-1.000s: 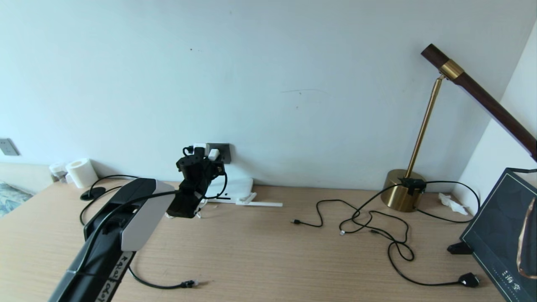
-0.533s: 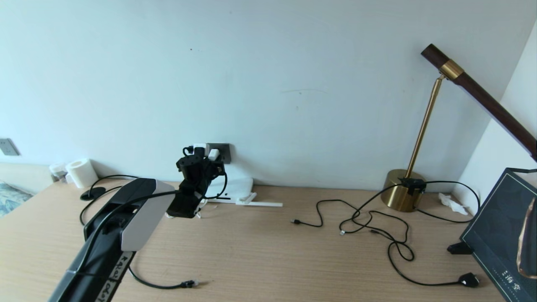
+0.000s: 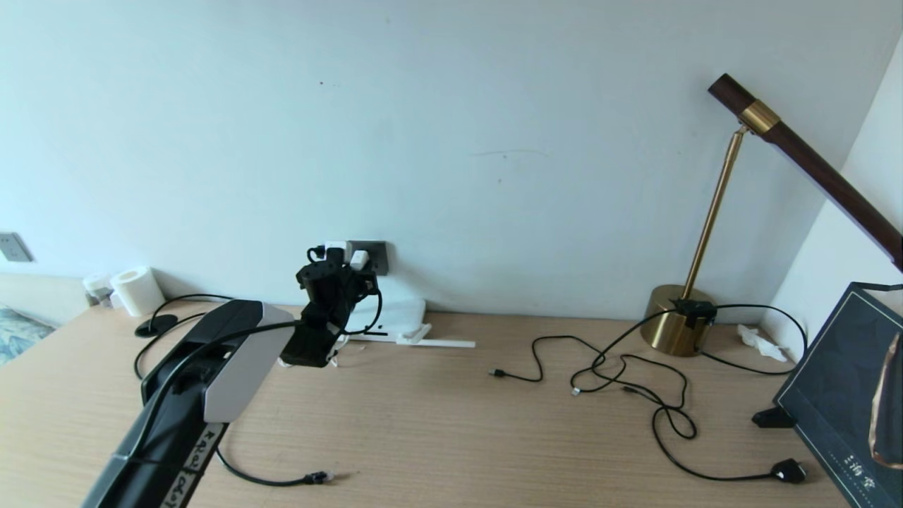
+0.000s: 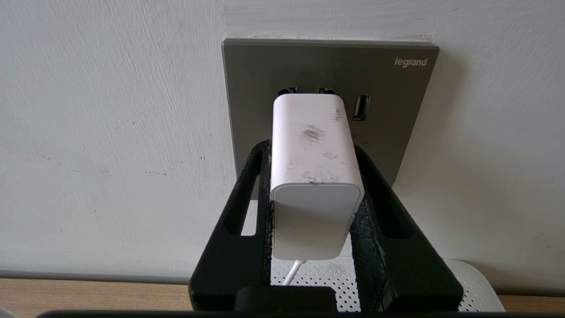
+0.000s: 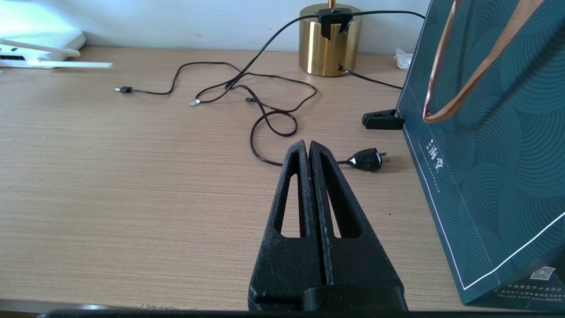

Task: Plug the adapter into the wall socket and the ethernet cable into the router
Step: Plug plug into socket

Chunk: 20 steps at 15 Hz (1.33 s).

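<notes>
From the head view, the left hand (image 3: 343, 270) was raised against the wall, grasping the adapter (image 3: 359, 259) at the dark wall socket (image 3: 377, 257). The router (image 3: 395, 317) lay flat on the surface (image 3: 437, 430) just below them, its antennas stretched along the wall side. The ethernet cable (image 3: 282, 481) ran out from under the left arm and ended with its clear tip lying loose near the front edge, well apart from the router. To the right, thin black cables (image 3: 621, 381) sprawled in loops before a brass lamp (image 3: 681, 328), and a dark green bag (image 3: 843, 402) stood at the right edge. A paper roll (image 3: 137, 290) sat far left by the wall. The middle of the surface lay bare.

In the left wrist view, the left hand's fingers (image 4: 247, 185) pressed both sides of the adapter (image 4: 313, 176), whose front end met the wall socket (image 4: 410, 110) at its upper holes; its thin white cord hung down toward the router (image 4: 468, 282) beneath.

In the right wrist view, the right hand (image 5: 310, 148) was clenched on nothing, high over the surface (image 5: 110, 185), with a chunky black plug (image 5: 366, 159) just beyond it and the bag (image 5: 494, 154) close on one side. The router (image 5: 39, 42) showed at the far corner.
</notes>
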{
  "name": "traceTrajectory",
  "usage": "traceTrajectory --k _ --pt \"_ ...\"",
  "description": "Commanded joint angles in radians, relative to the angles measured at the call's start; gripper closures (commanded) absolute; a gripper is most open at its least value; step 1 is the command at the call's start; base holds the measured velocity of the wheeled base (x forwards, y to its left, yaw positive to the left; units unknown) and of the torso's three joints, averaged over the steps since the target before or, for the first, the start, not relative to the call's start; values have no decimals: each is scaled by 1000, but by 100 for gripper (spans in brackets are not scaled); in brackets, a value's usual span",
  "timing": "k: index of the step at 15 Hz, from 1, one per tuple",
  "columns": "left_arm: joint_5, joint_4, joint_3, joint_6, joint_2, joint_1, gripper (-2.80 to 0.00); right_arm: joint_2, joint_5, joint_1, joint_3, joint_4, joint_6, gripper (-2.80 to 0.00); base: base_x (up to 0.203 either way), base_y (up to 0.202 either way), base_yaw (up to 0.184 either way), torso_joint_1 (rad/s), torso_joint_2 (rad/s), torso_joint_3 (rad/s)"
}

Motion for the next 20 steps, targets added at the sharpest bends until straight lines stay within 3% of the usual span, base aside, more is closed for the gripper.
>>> traceTrajectory --k 1,20 --pt "2 -6 0 0 0 0 0 0 0 0 0 1 0 0 0 0 0 0 0 0" --pt "0 3 -2 2 1 0 0 0 0 0 0 1 0 0 0 0 0 0 0 0"
